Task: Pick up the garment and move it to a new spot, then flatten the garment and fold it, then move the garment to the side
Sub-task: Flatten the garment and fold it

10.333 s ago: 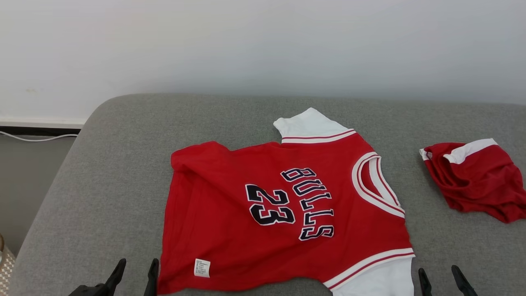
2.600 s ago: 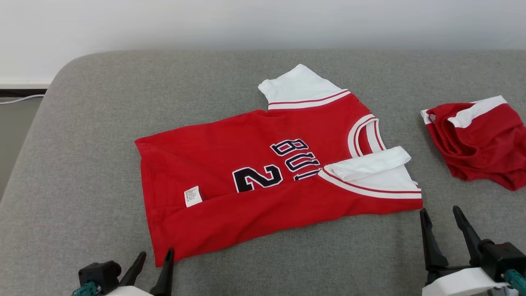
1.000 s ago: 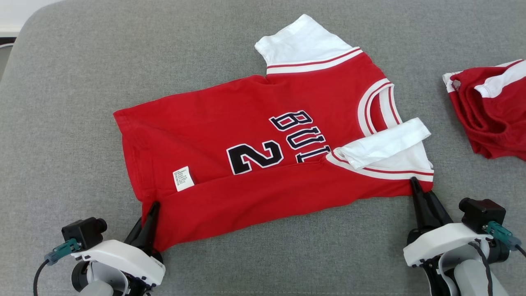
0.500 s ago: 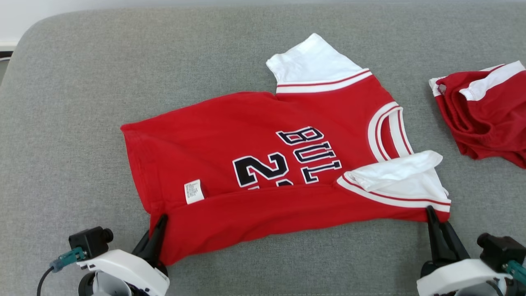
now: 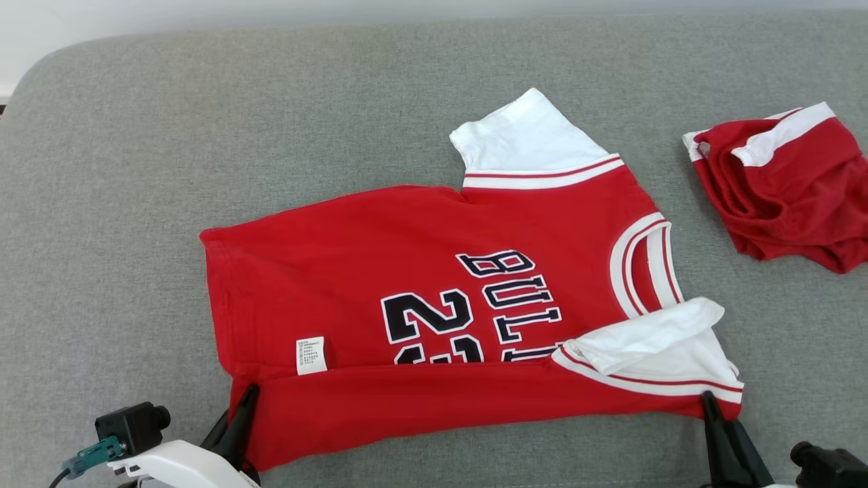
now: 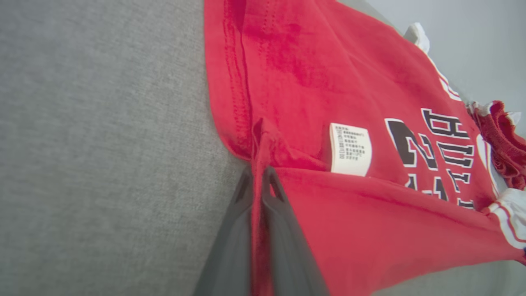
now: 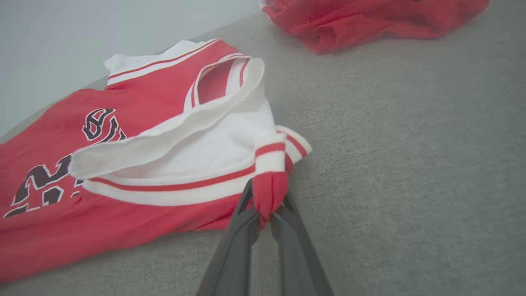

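The garment (image 5: 407, 271) is a red jersey with white sleeves and dark lettering, lying on the grey cushion with its near edge folded up over the front. My left gripper (image 5: 247, 400) is shut on the folded near-left corner, seen pinched between the fingers in the left wrist view (image 6: 258, 176). My right gripper (image 5: 708, 403) is shut on the near-right corner by the white sleeve (image 5: 651, 339); the red and white striped hem bunches between its fingers (image 7: 268, 203). A white care label (image 5: 310, 355) shows near the left fold.
A second red and white garment (image 5: 780, 183) lies crumpled at the right of the grey cushion (image 5: 135, 203), also at the top of the right wrist view (image 7: 370, 16). A pale wall runs behind the cushion's far edge.
Both grippers, shut on the jersey's near corners, have drawn it toward me. More of the number now shows above the fold. The head camera has also shifted.
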Controlling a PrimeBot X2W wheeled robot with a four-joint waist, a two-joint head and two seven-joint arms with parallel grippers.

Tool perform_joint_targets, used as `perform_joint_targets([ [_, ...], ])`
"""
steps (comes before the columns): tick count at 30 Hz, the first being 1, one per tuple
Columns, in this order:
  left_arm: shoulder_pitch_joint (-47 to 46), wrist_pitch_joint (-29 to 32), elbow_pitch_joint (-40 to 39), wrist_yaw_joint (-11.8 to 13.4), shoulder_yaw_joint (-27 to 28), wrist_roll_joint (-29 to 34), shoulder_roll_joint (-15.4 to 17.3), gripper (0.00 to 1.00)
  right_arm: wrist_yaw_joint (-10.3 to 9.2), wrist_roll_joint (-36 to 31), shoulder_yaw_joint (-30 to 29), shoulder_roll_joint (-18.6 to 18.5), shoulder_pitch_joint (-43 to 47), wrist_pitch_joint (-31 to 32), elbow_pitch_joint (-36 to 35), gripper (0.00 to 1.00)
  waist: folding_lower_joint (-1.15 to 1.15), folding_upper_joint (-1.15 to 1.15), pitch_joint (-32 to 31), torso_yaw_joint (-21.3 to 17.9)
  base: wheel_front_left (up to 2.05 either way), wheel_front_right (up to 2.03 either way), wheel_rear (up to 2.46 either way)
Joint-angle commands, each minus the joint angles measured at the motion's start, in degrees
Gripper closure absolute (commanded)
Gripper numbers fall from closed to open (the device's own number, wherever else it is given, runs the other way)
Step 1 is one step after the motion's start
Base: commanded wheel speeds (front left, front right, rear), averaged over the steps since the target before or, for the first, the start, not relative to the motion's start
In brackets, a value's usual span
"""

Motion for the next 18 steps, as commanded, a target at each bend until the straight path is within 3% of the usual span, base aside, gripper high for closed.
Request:
perform_joint_targets([
  [1,-0.57,-0.22,-1.15,0.85,2.68,-0.35,2.15,1.00,-0.17,0.89,1.22,-0.81,0.76,-0.33,-1.29,1.00,0.00,0.00,-0.20,-0.38,0.00,0.00,0.00],
  [9,0.25,0.04,-1.85,1.97,2.96,-0.68,2.45,1.00,-0.17,3.02,3.41,-0.80,2.00,-0.33,-1.17,1.00,0.00,0.00,-0.83,-2.23,0.00,0.00,0.00],
  [10,0.26,0.21,-1.83,2.02,2.88,-0.75,2.41,1.00,-0.17,2.93,3.32,-0.80,1.84,-0.33,-0.93,0.64,0.00,0.00,-0.87,-2.33,0.00,0.00,0.00],
  [11,0.24,0.41,-1.81,2.04,2.77,-0.82,2.35,1.00,-0.17,2.72,3.33,-0.79,1.53,-0.33,-0.67,0.11,0.00,0.00,-0.91,-2.35,0.00,0.00,0.00],
  [12,0.19,0.49,-1.81,2.07,2.72,-0.86,2.28,1.00,-0.17,2.25,3.26,-0.79,1.09,-0.33,-0.61,0.00,0.00,0.00,-0.95,-2.32,0.00,0.00,0.00],
  [13,0.15,0.45,-1.80,2.14,2.70,-0.85,2.19,1.00,-0.17,1.96,3.37,-0.79,0.73,-0.33,-0.30,0.00,0.00,0.00,-1.05,-2.26,0.00,0.00,0.00],
  [14,0.11,0.43,-1.82,2.19,2.59,-0.80,2.08,0.91,-0.17,1.60,3.34,-0.79,0.36,-0.33,-0.02,0.00,0.00,0.00,-1.16,-2.04,0.00,0.00,0.00],
  [15,0.03,0.45,-1.79,2.20,2.44,-0.73,1.95,0.61,-0.17,1.18,3.10,-0.79,0.06,-0.33,0.19,0.00,0.00,0.00,-1.33,-1.71,0.00,0.00,0.00],
  [16,0.03,0.09,-1.74,2.37,2.52,-0.59,1.87,0.02,-0.17,0.94,2.97,-0.79,-0.16,-0.33,0.48,0.00,0.00,0.00,-1.47,-1.50,0.00,0.00,0.00],
  [18,-0.06,-0.41,-1.64,2.47,2.39,-0.13,1.79,0.00,-0.17,0.53,2.54,-0.79,-0.45,-0.33,0.70,0.00,0.00,0.00,-1.73,-0.83,0.00,0.00,0.00],
])
